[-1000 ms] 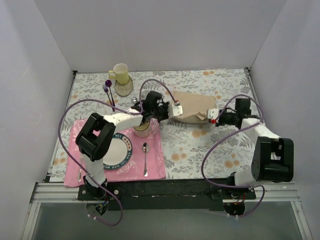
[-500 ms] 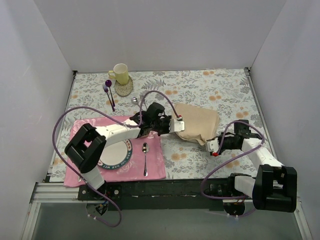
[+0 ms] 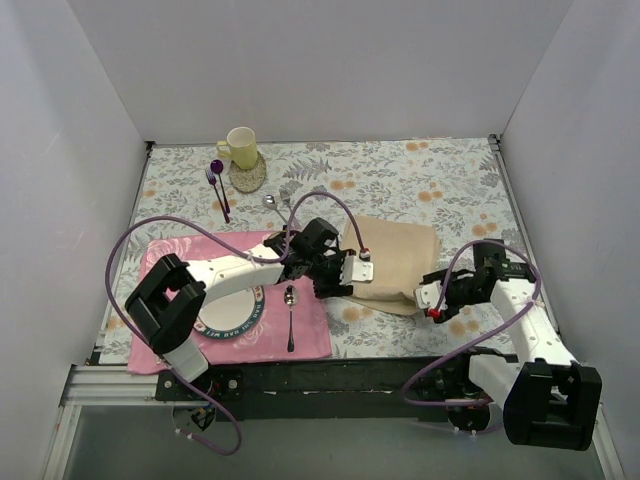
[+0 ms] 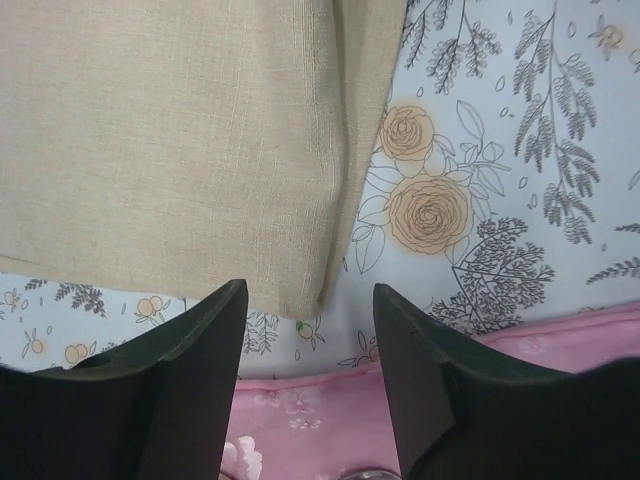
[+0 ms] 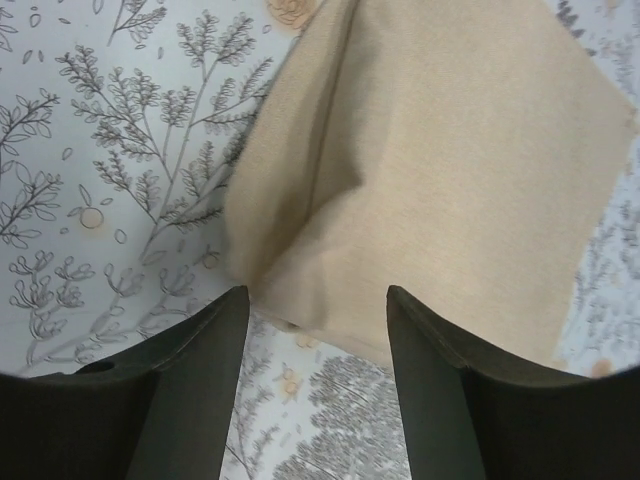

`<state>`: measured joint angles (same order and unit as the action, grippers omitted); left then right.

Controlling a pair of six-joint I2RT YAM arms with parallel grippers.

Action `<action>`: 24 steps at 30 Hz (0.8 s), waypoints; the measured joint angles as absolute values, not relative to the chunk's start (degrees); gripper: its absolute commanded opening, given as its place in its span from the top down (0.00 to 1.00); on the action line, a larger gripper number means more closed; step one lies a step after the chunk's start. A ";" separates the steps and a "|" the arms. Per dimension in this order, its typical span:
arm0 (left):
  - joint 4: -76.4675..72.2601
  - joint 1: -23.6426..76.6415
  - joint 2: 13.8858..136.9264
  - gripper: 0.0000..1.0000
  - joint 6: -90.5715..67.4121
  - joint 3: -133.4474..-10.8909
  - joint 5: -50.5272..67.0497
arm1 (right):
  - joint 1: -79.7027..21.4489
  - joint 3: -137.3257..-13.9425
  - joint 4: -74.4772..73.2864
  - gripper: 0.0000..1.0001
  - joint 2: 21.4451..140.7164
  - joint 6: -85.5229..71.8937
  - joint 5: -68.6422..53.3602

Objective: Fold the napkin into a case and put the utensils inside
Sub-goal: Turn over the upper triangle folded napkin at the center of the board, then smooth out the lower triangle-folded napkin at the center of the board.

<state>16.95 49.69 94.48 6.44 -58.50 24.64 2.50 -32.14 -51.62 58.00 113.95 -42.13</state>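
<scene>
The beige napkin (image 3: 398,258) lies folded in layers on the floral tablecloth, right of centre. My left gripper (image 3: 357,271) hovers open at its near left corner, its fingers apart over tablecloth and pink placemat (image 4: 330,420), the napkin (image 4: 180,140) just beyond them. Open too, my right gripper (image 3: 431,299) sits at the near right edge, the napkin (image 5: 440,170) ahead of its empty jaws. A small silver piece (image 3: 270,200) lies at the back; I cannot tell whether it is one of the utensils.
A yellow mug (image 3: 240,147) stands by a round coaster (image 3: 249,178) at the back left, beside a purple-handled fork (image 3: 218,190). A plate (image 3: 243,305) and a long silver spoon (image 3: 290,318) lie on the pink placemat (image 3: 310,340). White walls enclose three sides.
Both grippers pulled the napkin's edge toward the near side, folding it over, then opened and let go. The cloth is still rumpled at its near edge, and both arms have drawn back toward me.
</scene>
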 measured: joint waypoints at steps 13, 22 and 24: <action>21.08 48.90 101.54 0.49 -14.59 -75.99 27.14 | 2.66 -52.16 -56.29 0.64 71.16 75.00 -40.21; 20.51 48.45 109.06 0.67 -24.75 -76.88 24.21 | 3.42 -52.31 -49.08 0.78 86.63 49.78 -36.42; 20.38 48.16 109.89 0.69 -26.48 -76.88 24.08 | 3.42 -52.73 -47.29 0.78 90.11 46.63 -35.62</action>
<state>20.38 48.16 109.89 -26.48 -76.88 24.08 3.42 -52.73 -47.29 90.11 46.63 -35.62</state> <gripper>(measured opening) 0.347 0.232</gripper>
